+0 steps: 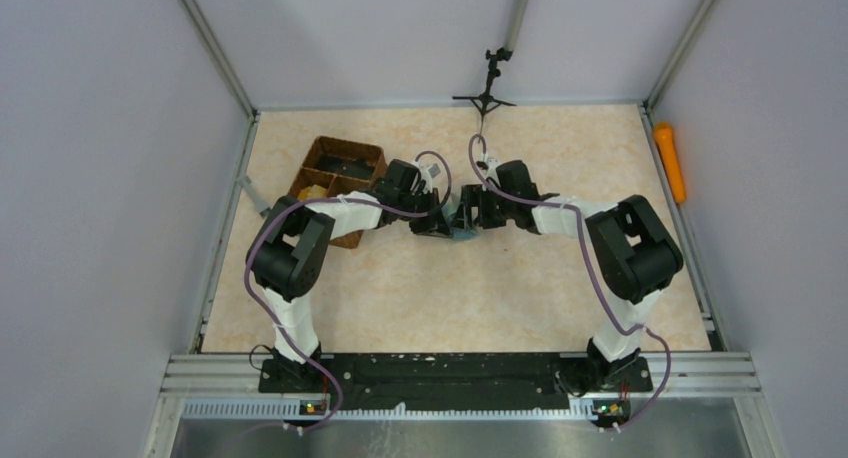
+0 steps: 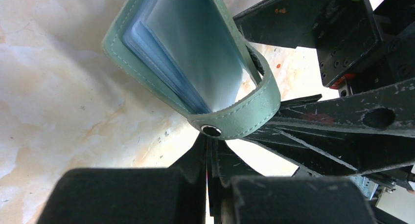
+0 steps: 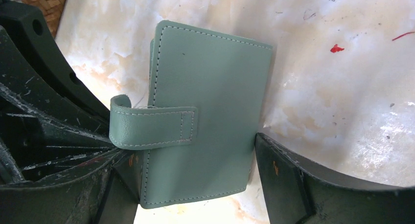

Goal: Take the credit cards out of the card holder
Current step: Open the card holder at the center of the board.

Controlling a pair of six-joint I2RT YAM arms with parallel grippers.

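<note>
Closest to the left wrist camera is the left gripper (image 2: pixel 208 149), with its two black fingers pressed fully together. Their tips meet at the end of a strap (image 2: pixel 247 111), just under its metal snap (image 2: pixel 211 131), and they seem to pinch this end.

The strap belongs to the card holder (image 2: pixel 128 55), which is grey-green with light stitching. It is near the middle of the marbled surface (image 2: pixel 58 111), between the two arms, and seems lifted a little above it. At the edge that faces the left wrist camera the covers are slightly apart, so the blue-grey clear sleeves (image 2: pixel 195 53) inside are visible. Whether credit cards sit in them I cannot tell.

From the right wrist camera the outer cover is seen, with the strap stitched on it and curling away around the left edge. The right gripper (image 3: pixel 195 155) stands wide, with the lower part of the holder between its jaws. One finger (image 3: pixel 298 185) touches the right edge and the other touches the left edge, so it grips the holder across its width.

From above, both arms reach inward and their grippers meet over the holder. Behind the left arm lies a brown wicker tray (image 1: pixel 340 163), partly covered by that arm. An orange object (image 1: pixel 670 161) lies along the right rail, well apart from the holder.
</note>
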